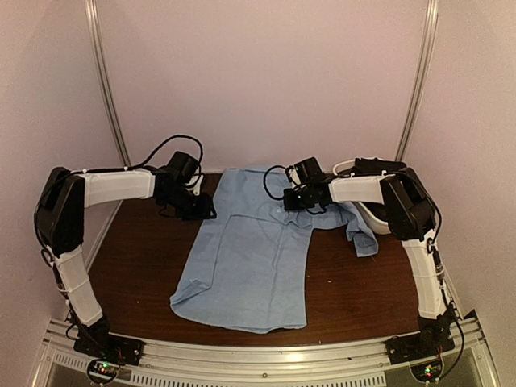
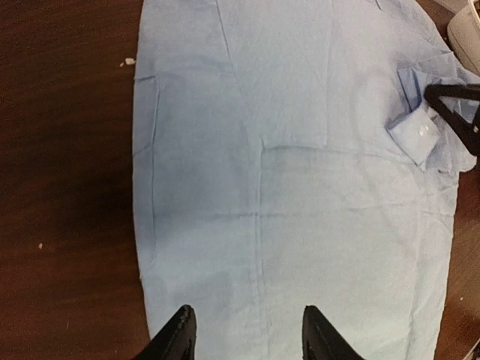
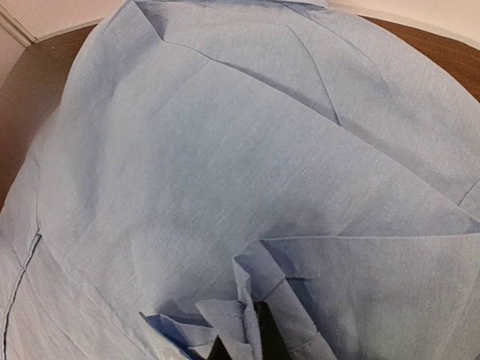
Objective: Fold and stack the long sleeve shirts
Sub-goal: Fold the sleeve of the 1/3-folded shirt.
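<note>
One light blue long sleeve shirt (image 1: 250, 258) lies spread on the dark wood table (image 1: 141, 266); it fills the left wrist view (image 2: 300, 187) and the right wrist view (image 3: 225, 150). My left gripper (image 1: 206, 213) is open and empty, its fingers apart just over the shirt's left edge (image 2: 251, 337). My right gripper (image 1: 290, 199) is shut on the bunched right sleeve near its cuff (image 2: 417, 135), held over the upper chest. Folds of cloth wrap its fingertips (image 3: 244, 346). The rest of that sleeve (image 1: 363, 234) trails off to the right.
A white oval tub (image 1: 377, 216) stands at the right, behind my right arm; its rim shows at the left wrist view's top right (image 2: 465, 30). White walls close in the back and sides. Bare table (image 2: 67, 187) lies left of the shirt.
</note>
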Robot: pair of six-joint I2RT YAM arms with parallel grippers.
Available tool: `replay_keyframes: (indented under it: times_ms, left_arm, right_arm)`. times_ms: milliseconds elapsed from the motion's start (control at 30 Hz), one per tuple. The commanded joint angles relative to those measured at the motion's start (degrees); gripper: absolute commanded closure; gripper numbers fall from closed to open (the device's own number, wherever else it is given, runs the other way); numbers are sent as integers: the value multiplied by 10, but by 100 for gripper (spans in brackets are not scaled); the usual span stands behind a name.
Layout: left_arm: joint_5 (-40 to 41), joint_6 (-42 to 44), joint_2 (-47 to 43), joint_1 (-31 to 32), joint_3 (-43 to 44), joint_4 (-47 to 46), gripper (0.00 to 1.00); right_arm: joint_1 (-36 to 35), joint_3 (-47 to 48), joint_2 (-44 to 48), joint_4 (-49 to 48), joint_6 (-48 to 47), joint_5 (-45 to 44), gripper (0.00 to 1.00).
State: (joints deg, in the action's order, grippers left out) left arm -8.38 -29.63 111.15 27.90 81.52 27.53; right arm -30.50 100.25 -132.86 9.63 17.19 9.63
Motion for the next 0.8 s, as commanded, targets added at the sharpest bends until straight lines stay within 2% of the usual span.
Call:
replay_keyframes:
  times_ms: [0,167,333,567,767]
  left_arm:
    - [7,2,-111,-2,-125,-8,51]
    - [-4,-25,-227,-1,-281,-19,57]
    - [-43,-56,-294,11,-385,-33,65]
    - [-65,-111,-348,65,-464,-32,75]
    - [-77,-182,-410,126,-510,-23,78]
  right_arm:
    - [4,9,-12,11,11,-7,100]
    - [5,13,-21,11,14,-4,100]
    - [5,19,-32,14,17,-4,100]
    - [5,15,-41,8,27,-4,100]
    - [6,4,-45,3,30,-7,100]
